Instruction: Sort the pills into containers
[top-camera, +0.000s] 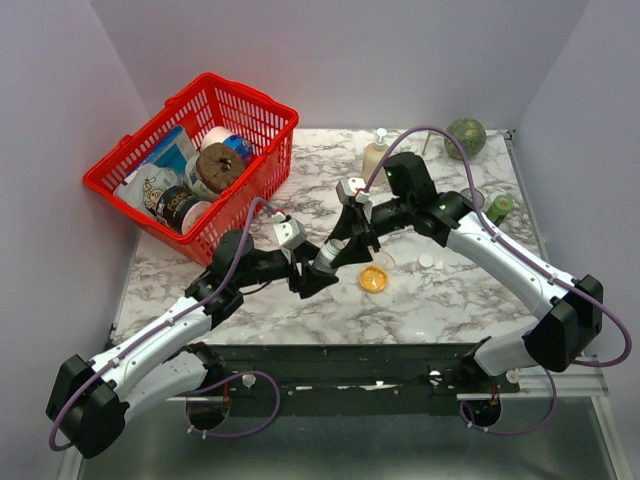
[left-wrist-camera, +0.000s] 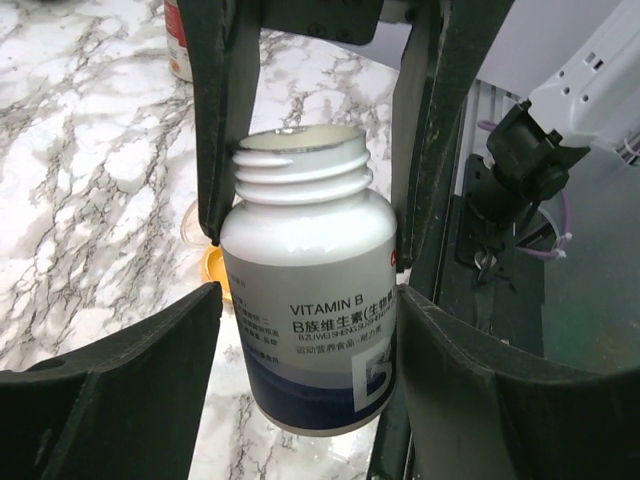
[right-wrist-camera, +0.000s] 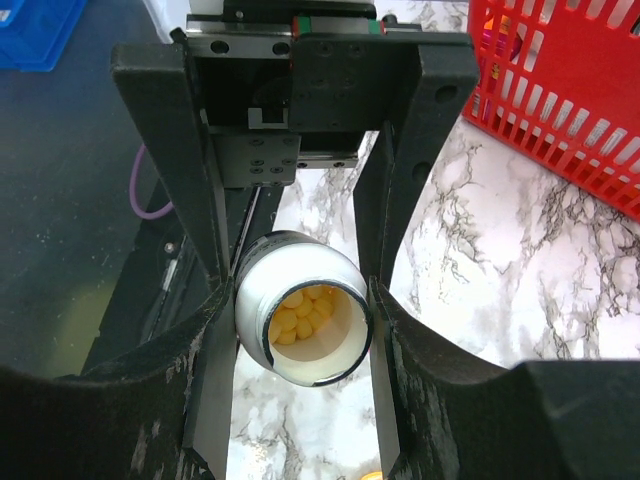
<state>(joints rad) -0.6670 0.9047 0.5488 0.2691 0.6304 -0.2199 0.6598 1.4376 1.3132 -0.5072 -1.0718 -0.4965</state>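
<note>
A white pill bottle with a dark label band hangs uncapped above the marble, and yellow pills lie inside its mouth. My right gripper is shut on the bottle near the neck. Its fingers show on both sides in the left wrist view. My left gripper stands open around the bottle's lower body, with a gap at its left finger. In the top view both grippers meet at the bottle. The clear dish with orange pills sits just right of them.
A red basket of groceries stands at the back left. A beige pump bottle and a green round object are at the back. A small white cap lies right of the dish. A red-labelled can stands behind.
</note>
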